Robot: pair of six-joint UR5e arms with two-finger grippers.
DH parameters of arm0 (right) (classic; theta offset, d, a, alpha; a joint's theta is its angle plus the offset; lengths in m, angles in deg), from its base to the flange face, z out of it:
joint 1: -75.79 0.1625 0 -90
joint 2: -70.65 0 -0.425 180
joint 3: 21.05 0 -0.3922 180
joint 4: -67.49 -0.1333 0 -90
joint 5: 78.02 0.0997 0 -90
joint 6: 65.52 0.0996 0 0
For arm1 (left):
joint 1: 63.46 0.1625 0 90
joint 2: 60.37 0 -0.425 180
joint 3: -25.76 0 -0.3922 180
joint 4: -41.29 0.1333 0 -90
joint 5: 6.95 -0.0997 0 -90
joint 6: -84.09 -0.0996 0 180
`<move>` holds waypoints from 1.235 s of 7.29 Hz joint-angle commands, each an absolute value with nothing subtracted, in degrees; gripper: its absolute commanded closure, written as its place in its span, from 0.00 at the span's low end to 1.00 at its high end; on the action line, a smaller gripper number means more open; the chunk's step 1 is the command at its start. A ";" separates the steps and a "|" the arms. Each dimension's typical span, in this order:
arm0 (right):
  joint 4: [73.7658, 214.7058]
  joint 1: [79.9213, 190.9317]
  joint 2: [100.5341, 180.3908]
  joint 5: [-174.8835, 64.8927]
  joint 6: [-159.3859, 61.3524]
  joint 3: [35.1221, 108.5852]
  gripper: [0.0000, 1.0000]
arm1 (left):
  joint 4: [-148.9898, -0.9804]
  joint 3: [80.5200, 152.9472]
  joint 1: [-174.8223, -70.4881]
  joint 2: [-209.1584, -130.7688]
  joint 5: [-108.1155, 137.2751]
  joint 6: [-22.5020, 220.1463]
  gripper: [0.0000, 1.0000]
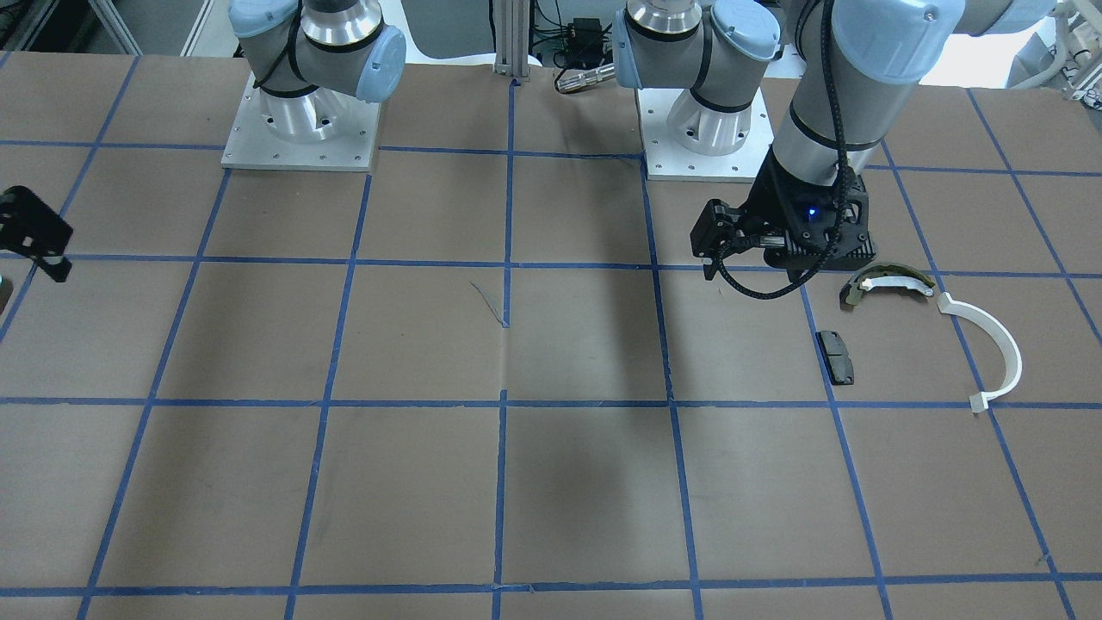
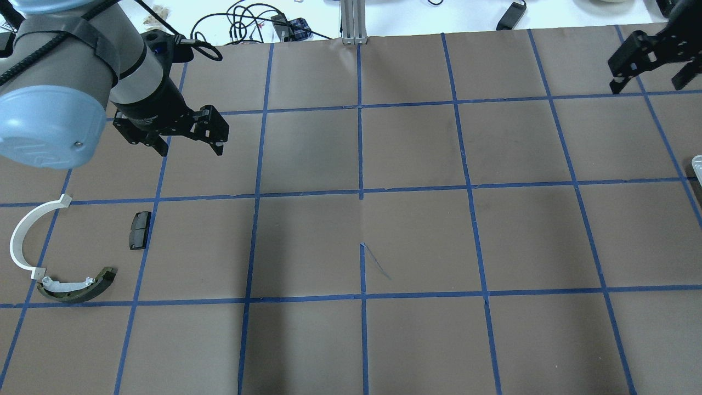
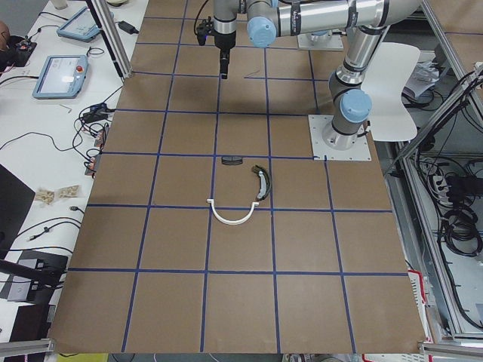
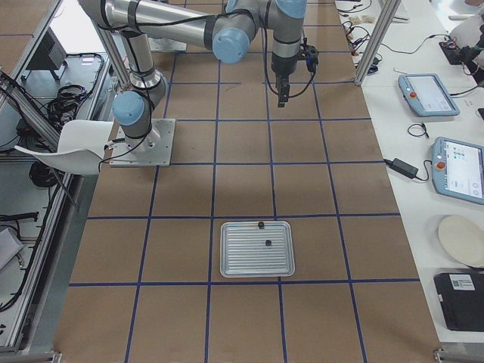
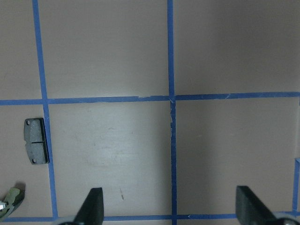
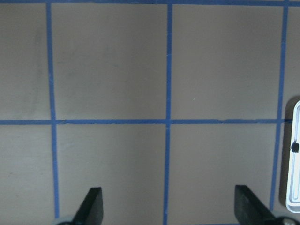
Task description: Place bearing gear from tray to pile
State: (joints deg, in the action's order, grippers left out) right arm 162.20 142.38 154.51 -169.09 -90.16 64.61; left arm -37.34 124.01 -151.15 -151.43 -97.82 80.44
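Observation:
The pile lies on the table's left end: a thin white arc [image 2: 22, 236], an olive-edged curved shoe [image 2: 77, 288] and a small black pad [image 2: 139, 230]. It also shows in the front view as the arc [image 1: 999, 344], the shoe [image 1: 887, 282] and the pad [image 1: 836, 356]. My left gripper [image 2: 189, 145] hangs open and empty above the table, beyond the pad. The ribbed metal tray [image 4: 257, 265] holds two small dark parts [image 4: 267, 243]; I cannot tell which is the bearing gear. My right gripper [image 2: 651, 79] is open and empty, away from the tray.
The table is brown paper with a blue tape grid. Both arm bases [image 1: 300, 129] stand at the robot's edge. The tray's rim [image 6: 293, 187] shows at the right edge of the right wrist view. Tablets and cables lie on side benches [image 4: 454, 166].

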 commanded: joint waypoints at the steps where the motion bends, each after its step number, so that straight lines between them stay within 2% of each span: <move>1: 168.61 133.58 150.04 -172.39 -103.25 64.64 0.00 | -37.28 124.20 -151.09 -151.42 -98.01 80.31 0.00; 6: 180.50 118.27 137.22 -171.89 -126.65 64.02 0.00 | -37.19 123.94 -151.09 -151.25 -98.01 80.31 0.00; 9: 185.25 114.91 129.74 -170.05 -132.13 63.68 0.00 | -37.28 124.29 -151.09 -151.51 -98.01 80.31 0.00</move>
State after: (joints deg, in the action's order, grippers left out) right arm 183.15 116.06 132.83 -171.16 -130.19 63.90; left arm -37.27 124.21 -151.08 -151.44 -98.01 80.31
